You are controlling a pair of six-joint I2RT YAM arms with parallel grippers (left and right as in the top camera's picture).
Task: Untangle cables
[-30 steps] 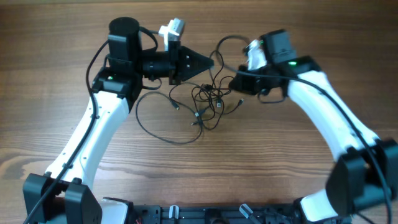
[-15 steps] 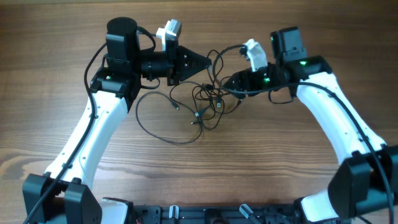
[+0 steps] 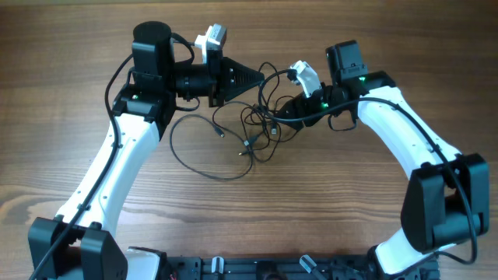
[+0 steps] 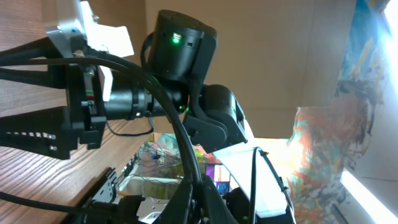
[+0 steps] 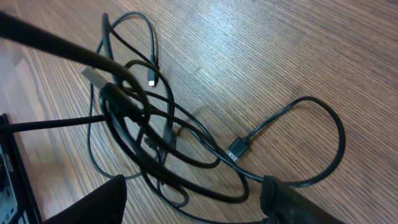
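Tangle of cables (image 3: pixel 261 128), thin black cords loosely bunched mid-bench (image 3: pixel 78 47) nearer the far edge, one wide loop trailing left; left tool (image 3: pixel 261 78) pressed together on a raised strand; right tool (image 3: pixel 282 109) spread, straddling the bunch's right side.

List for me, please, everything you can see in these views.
cables: several, black, tangled mid-table, one loop trailing left
plugs: a few, dark, at cable ends in the tangle
table: one, brown wood, under everything
left arm: one, white and black, left of the tangle
right arm: one, white and black, right of it
left tool: one, black, shut, at the tangle's upper edge
right tool: one, black, open, over the tangle
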